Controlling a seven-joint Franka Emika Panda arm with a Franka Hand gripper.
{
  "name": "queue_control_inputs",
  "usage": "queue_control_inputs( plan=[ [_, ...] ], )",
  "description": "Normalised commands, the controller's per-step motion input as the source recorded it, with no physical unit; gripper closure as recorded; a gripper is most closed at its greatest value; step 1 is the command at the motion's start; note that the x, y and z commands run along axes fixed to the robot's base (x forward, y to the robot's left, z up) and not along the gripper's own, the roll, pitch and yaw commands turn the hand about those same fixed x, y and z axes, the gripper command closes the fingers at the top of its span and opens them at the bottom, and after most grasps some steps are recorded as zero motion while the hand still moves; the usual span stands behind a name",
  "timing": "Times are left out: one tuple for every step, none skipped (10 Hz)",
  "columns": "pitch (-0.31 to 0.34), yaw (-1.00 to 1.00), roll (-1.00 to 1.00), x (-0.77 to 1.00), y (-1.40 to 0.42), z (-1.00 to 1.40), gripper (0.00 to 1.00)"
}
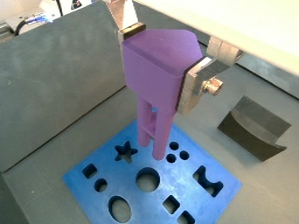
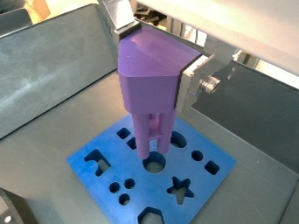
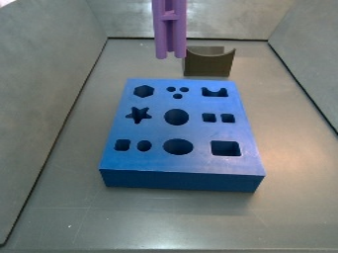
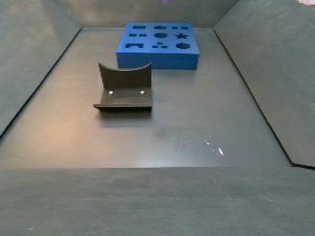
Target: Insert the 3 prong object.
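Wrist views both show the gripper (image 1: pixel 167 54) clenched on the tall, slim, light purple plastic 3 prong object (image 1: pixel 156 79), its flat silver fingers (image 1: pixel 194 86) pressed against the wide upper body of the piece. The same grasp shows from the opposite side (image 2: pixel 155 54), with a silver finger plate (image 2: pixel 190 77) flat against the purple body (image 2: pixel 149 83). The prongs hang downward, upright, with their tips over the flat blue block with shaped cut-out holes (image 1: pixel 158 184), near its star-shaped hole (image 1: pixel 125 153) and a cluster of small round holes (image 1: pixel 176 155). Whether the tips touch the block's top cannot be told from the wrist views.

Seen from a side view, the lower part of the purple piece (image 3: pixel 169 30) hangs clear above the far edge of the blue block (image 3: pixel 180 133), and the gripper itself is out of that picture. The dark brown curved block (image 3: pixel 209 61) sits on the grey bench (image 3: pixel 66 148) just beyond the blue block's far right corner.

From the opposite side view, the dark brown curved block (image 4: pixel 124 88) lies nearer the camera, with the blue block (image 4: pixel 161 46) behind it on the bench (image 4: pixel 160 138); the gripper does not appear there, and only a tiny bit of the purple piece shows at the top edge.
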Motion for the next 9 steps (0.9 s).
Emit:
queue_control_inputs(
  plan=[
    [0.000,-0.40,0.00,0.00,0.17,0.00,1.00],
    [0.000,-0.74,0.06,0.00,0.23,-0.02,1.00],
    [0.000,-0.92,0.06,0.00,0.07,-0.01,1.00],
    [0.000,-0.99,0.04,0.00,0.02,-0.08,1.00],
    [0.000,-1.00,0.07,0.00,0.00,-0.20,1.00],
    [0.000,-1.00,0.08,0.00,0.01,-0.31,1.00],
    [0.000,-0.97,0.07,0.00,0.04,-0.39,1.00],
    [0.016,-0.97,0.07,0.00,0.04,-0.45,1.00],
    [0.049,-0.91,0.08,0.00,0.09,-0.53,1.00]
  ],
)
